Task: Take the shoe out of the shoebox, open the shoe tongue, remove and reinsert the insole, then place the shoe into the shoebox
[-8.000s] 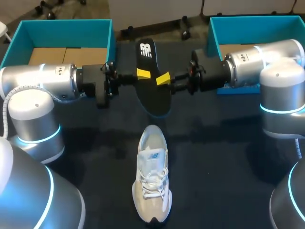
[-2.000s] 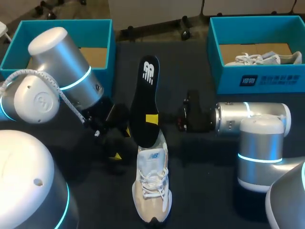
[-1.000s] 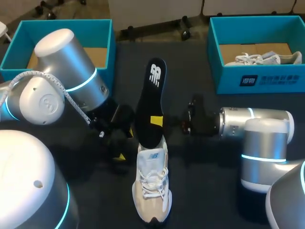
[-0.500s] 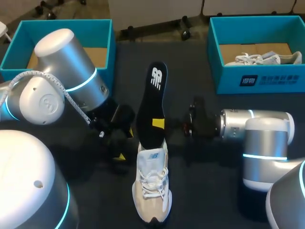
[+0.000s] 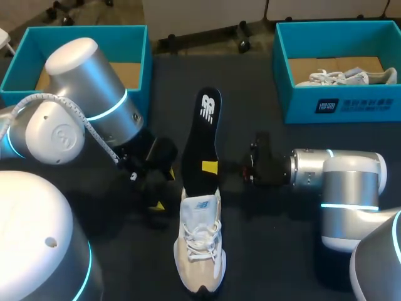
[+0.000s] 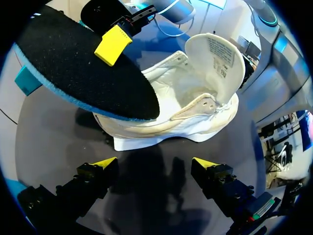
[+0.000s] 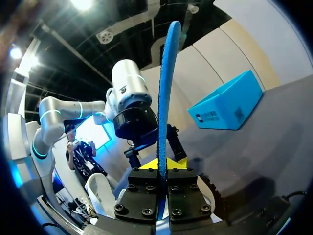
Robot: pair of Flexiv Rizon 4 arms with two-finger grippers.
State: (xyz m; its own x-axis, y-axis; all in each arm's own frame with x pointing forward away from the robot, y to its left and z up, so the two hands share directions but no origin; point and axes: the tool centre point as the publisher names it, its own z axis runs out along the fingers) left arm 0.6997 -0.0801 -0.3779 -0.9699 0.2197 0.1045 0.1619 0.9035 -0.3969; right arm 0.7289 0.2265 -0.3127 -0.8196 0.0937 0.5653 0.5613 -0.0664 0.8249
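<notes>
Insole [image 5: 202, 135] — tilted up, lower end at shoe [image 5: 200, 241] opening | right gripper [image 7: 161, 164] clamped on insole | left gripper [image 6: 154, 164] spread wide — beside shoe

Dark matte tabletop [image 5: 269, 251] with soft shadows
</notes>
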